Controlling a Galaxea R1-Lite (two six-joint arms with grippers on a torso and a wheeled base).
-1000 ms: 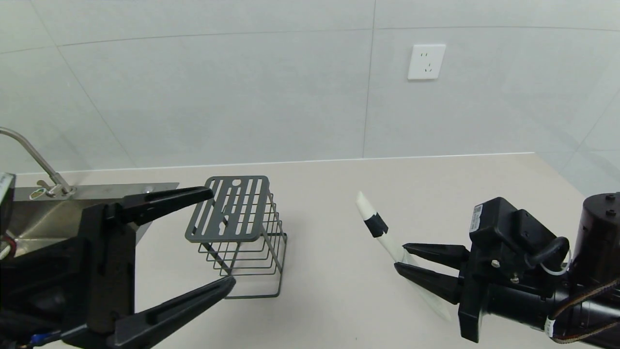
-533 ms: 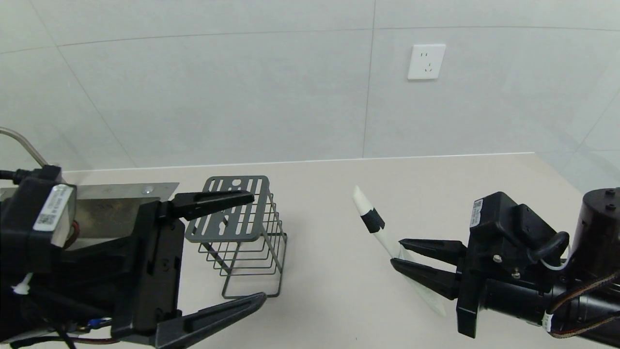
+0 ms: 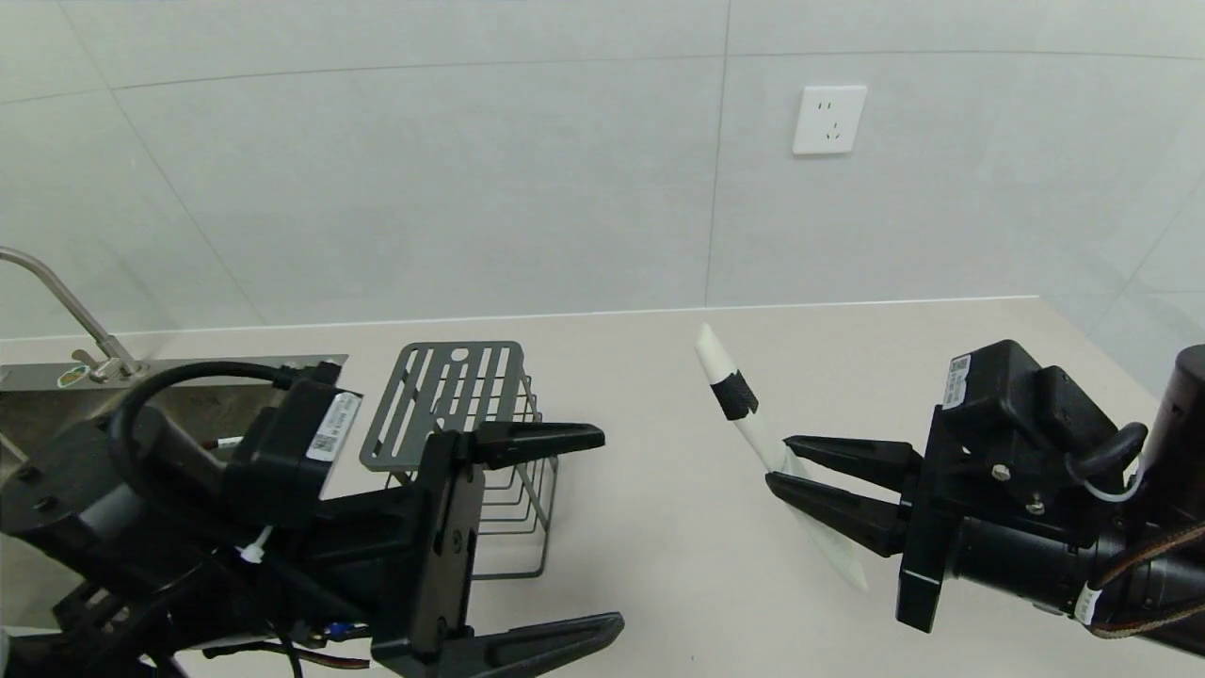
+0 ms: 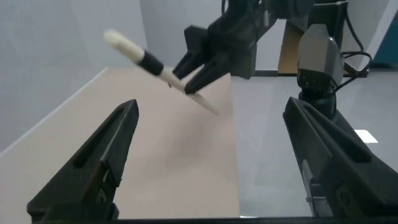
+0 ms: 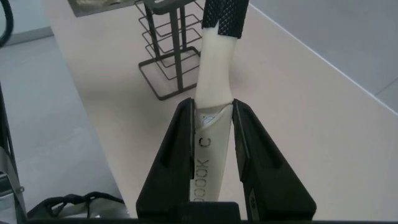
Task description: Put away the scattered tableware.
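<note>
Illumination is bright, even and diffuse, falling from overhead. In the head view the countertop (image 3: 659, 377) carries only faint, soft-edged shading around the base of the wire rack (image 3: 452, 414). The steel sink (image 3: 38, 400) at 9 o'clock gives a dull sheen. The wall tile seams (image 3: 377, 68) bow toward the edges, which is lens distortion. In the left wrist view a bright patch glares on the floor (image 4: 367, 135) at 3 o'clock. In the right wrist view the white utensil (image 5: 214, 93) is evenly lit, and the matt black right gripper (image 5: 211, 107) takes a soft highlight along its edges.
</note>
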